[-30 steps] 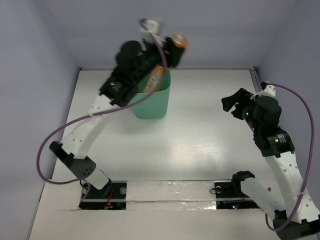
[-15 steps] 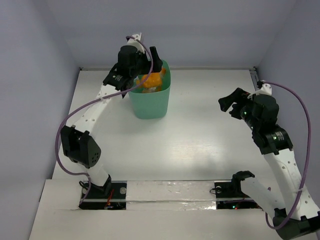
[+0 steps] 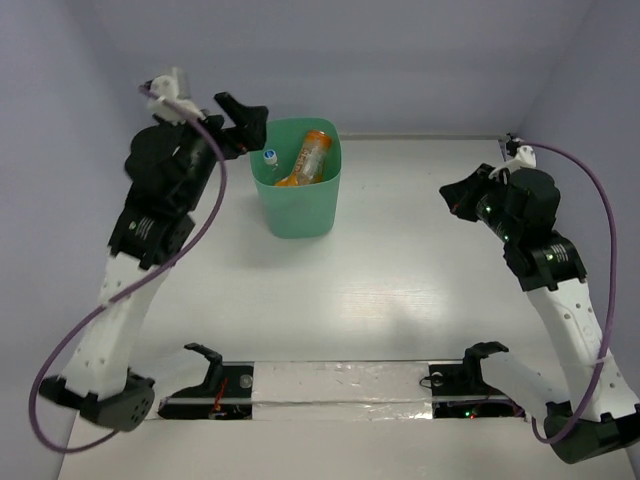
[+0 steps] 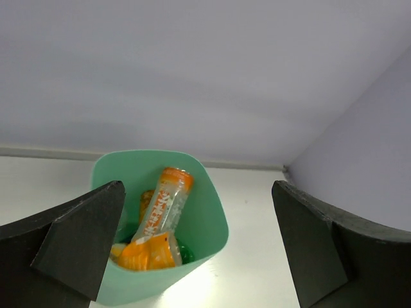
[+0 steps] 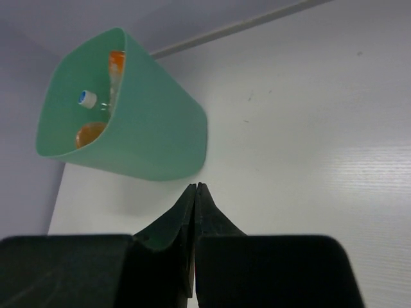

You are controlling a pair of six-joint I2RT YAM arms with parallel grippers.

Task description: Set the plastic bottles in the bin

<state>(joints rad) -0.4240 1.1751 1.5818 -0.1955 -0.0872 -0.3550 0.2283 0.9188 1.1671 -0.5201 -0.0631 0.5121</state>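
Observation:
The mint-green bin stands at the back of the table, left of centre. Inside it lie plastic bottles: a labelled orange one leaning on the wall and a clear one with a white cap. In the left wrist view the bin also holds a crumpled orange bottle and a green one. My left gripper hangs wide open and empty, up and just left of the bin's rim. Far to the right, my right gripper is shut on nothing; its tips point toward the bin.
The white tabletop runs to grey walls at the back and on both sides. A purple cable loops from the left arm, another from the right arm. Both arm bases sit along the near edge.
The left gripper opened, and the orange bottle it held above the bin now lies inside. That arm has pulled back to the left of the bin. The right gripper has closed.

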